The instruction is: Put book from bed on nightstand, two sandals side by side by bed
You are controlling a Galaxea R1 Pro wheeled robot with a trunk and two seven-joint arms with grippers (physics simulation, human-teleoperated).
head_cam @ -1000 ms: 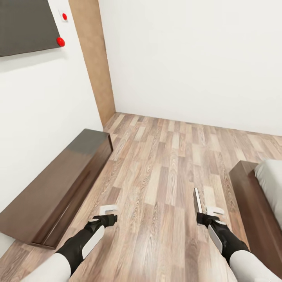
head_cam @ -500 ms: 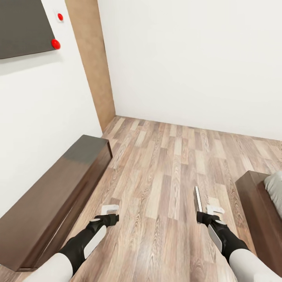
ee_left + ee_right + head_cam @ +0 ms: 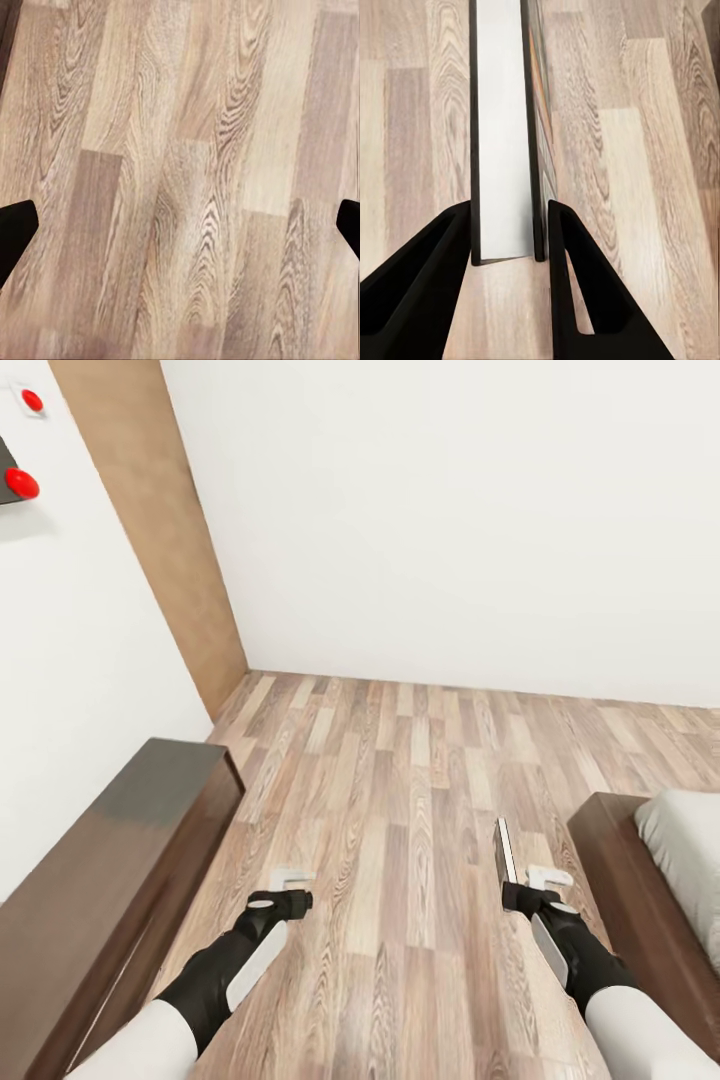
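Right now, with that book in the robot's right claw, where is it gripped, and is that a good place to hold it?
The right gripper pinches the book across its thin thickness at one end, one finger on each cover, the rest sticking out ahead over the floor. That seems sensible: the flat covers give the pads broad faces to press on.

The bed [image 3: 640, 900] is cut off at the right edge; the book [image 3: 502, 135] shows edge-on, its cover too foreshortened to read.
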